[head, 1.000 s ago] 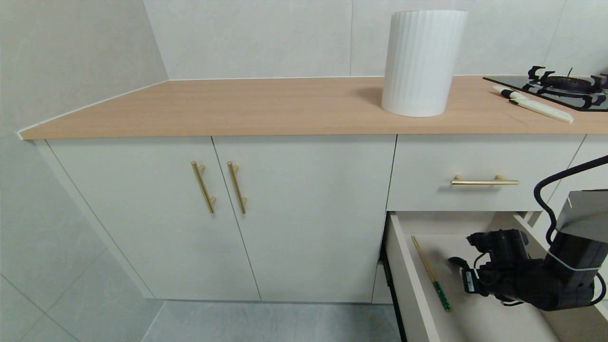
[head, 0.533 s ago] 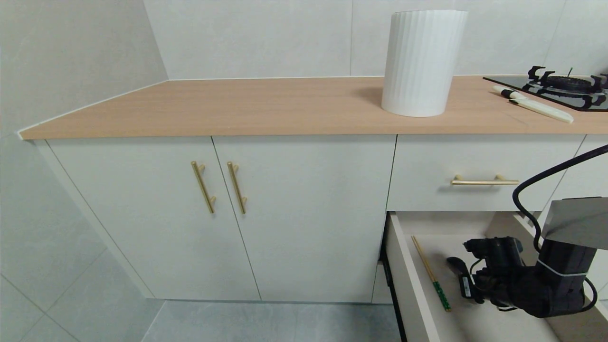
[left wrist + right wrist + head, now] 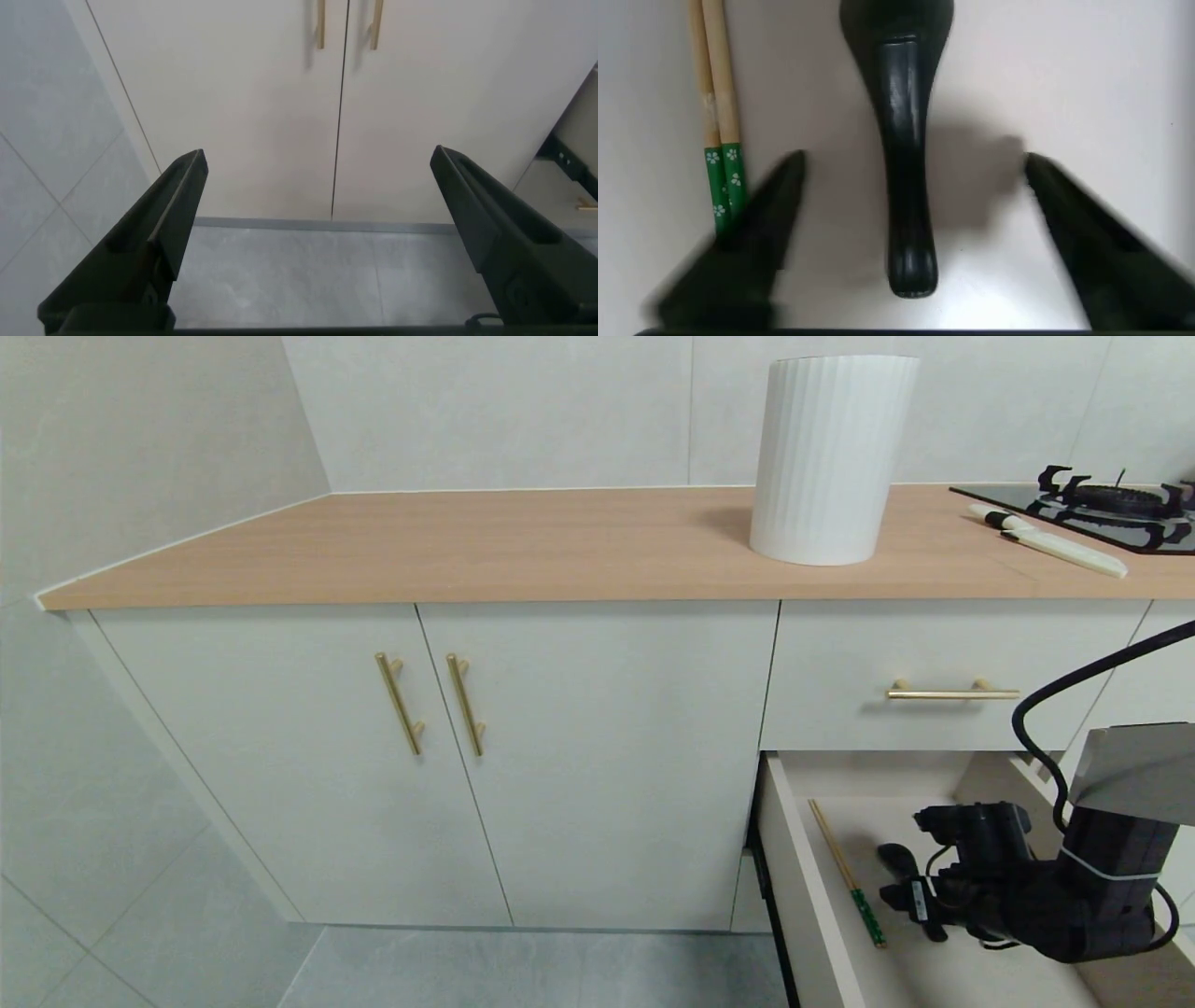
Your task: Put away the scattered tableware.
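Chopsticks (image 3: 847,875) just beside black spoon (image 3: 906,140) in open drawer (image 3: 803,887)

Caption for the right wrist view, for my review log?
Open right tool flanking a black spoon that lies on the drawer floor, green-tipped chopsticks beside it.

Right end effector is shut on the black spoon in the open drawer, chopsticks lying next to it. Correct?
Not quite. The right end effector is open, not shut on the black spoon: the right wrist view shows its fingers wide apart, clear of the spoon on both sides. The rest holds: open drawer, chopsticks beside the spoon.
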{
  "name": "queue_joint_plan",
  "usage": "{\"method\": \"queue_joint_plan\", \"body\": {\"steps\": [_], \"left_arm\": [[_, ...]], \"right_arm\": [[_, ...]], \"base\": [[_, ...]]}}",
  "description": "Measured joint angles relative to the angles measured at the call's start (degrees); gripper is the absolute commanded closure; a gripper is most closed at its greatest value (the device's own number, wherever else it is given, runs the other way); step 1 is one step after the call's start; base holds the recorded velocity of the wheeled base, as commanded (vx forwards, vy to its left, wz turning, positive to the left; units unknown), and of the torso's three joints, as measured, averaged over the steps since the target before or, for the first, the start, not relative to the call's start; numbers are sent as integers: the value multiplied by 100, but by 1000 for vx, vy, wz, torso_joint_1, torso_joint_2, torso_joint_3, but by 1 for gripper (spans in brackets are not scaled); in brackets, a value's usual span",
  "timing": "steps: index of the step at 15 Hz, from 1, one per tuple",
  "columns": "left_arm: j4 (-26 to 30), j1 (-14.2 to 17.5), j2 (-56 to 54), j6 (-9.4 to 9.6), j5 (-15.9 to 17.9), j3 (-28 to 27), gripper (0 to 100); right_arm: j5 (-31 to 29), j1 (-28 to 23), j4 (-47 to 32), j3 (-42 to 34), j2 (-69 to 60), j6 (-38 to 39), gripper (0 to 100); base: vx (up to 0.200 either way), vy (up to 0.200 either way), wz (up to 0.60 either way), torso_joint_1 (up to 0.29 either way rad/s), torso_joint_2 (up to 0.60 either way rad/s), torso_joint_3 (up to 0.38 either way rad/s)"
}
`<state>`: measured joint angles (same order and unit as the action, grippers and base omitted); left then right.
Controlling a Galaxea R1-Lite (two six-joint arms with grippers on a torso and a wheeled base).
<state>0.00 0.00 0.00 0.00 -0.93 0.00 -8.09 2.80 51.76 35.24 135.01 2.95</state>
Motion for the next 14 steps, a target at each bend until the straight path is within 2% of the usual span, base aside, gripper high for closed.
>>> {"method": "queue_joint_plan", "body": {"steps": [4,6,9,11,14], "left_arm": [[0,0,0,0,-2,0,0],[0,0,0,0,-2,0,0],[0,0,0,7,-2,0,0],[0,0,0,32,-2,0,0],[2,0,0,2,-2,0,0]], "right_arm": [[18,-6,76,-514,-1086,0,0],[29,28,-233,-788,-2015,-2,0],[41,144,-1663,-997,-3562,0,0],[90,265,-2932,-1013,-4579,2,0],[178,571,-4870,-903,-5754,-13,0]], "base": [[0,0,0,0,0,0],[0,0,0,0,0,0],[0,0,0,0,0,0],[0,0,0,0,0,0],[-200,0,0,6,5,10]]}}
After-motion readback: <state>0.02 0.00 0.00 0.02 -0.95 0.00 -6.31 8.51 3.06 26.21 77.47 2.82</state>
